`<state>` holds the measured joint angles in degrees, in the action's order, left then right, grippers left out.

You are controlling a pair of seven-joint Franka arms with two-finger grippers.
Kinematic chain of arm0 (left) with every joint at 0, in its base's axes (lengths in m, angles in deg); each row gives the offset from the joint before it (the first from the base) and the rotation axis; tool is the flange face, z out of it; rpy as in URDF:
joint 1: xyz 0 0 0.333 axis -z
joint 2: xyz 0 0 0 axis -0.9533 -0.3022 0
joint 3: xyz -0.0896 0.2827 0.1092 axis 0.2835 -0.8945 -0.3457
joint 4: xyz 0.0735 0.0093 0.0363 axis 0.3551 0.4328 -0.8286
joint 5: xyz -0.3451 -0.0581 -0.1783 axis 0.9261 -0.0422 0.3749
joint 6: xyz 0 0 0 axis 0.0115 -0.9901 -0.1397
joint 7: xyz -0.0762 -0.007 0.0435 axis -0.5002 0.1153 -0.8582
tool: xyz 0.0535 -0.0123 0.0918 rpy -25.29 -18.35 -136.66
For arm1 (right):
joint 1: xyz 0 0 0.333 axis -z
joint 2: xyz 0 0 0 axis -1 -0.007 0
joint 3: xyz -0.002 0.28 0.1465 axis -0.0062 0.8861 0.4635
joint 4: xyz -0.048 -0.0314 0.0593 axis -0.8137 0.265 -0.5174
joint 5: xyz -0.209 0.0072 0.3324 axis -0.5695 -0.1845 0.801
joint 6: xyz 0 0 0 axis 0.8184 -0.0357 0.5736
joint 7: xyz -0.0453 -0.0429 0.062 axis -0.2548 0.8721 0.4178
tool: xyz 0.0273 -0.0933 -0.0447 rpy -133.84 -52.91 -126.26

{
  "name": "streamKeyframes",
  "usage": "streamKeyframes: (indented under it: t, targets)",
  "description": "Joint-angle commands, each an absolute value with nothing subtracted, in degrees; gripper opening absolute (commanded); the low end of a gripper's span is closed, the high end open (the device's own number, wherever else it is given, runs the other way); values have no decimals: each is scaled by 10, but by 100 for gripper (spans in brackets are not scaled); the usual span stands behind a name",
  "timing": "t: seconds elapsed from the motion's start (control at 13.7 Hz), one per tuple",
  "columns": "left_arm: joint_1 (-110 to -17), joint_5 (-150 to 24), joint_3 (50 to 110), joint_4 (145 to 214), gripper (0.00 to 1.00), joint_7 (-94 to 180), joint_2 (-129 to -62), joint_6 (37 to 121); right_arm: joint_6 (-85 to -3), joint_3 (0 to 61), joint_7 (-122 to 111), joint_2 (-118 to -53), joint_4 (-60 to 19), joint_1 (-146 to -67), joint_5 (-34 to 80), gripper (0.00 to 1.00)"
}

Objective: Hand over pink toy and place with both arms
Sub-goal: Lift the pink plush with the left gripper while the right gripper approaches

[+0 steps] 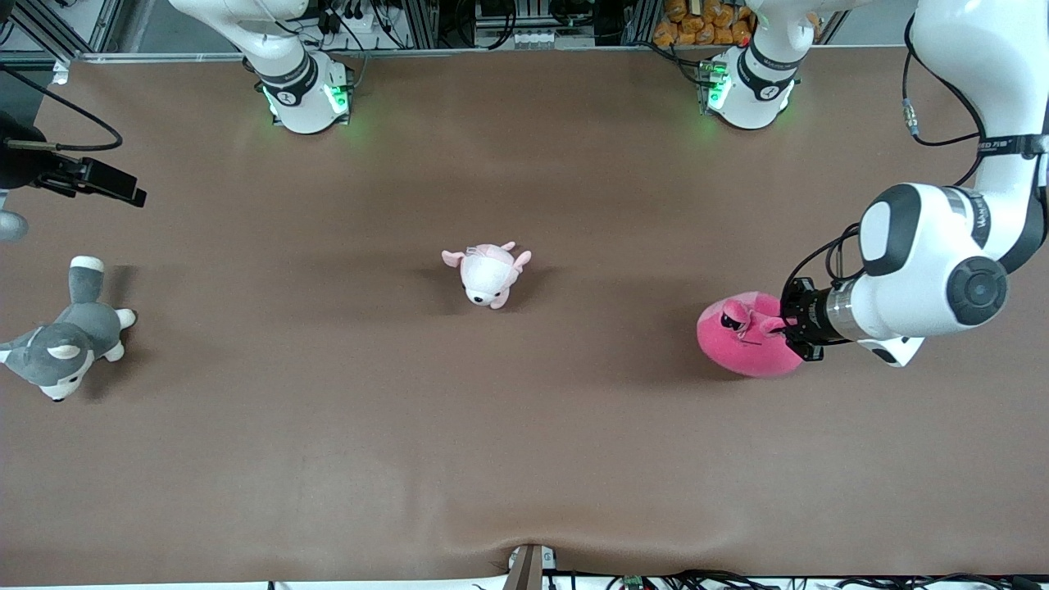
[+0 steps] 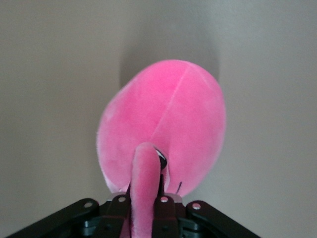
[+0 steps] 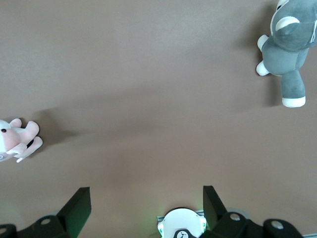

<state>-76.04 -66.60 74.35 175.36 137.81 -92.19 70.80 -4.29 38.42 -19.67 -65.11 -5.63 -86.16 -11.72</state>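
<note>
Your left pincer is clenched on just an ear of the pink toy at the picture's middle right, so lifting could make it slip, while your right pincer waits released.

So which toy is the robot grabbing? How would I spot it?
Look at the left arm's end of the brown table. There the left gripper has its jaws shut on the pink toy. It is round and hot pink, unlike the pale pink-and-white plush mid-table and the grey husky.
</note>
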Motion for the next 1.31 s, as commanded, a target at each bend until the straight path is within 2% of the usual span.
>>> streamKeyframes:
  t: [0.0,0.51,0.8,1.09,1.24]
  targets:
    - [-758,-651,757,1726,0,1416,-897,669,-37,385,-200,-656,-46,-864,-122,100]
    - [-751,-651,820,1632,0,1521,-895,620,-72,385,-204,-683,-46,-862,-117,100]
    - [-748,-652,868,1617,0,1570,-897,619,-91,385,-198,-741,-43,-863,-123,100]
    - [-728,-652,918,1590,0,1643,-897,621,-107,385,-205,-763,-40,-871,-104,100]
    - [-707,-652,924,1587,0,1667,-896,624,-106,385,-200,-795,-43,-871,-81,100]
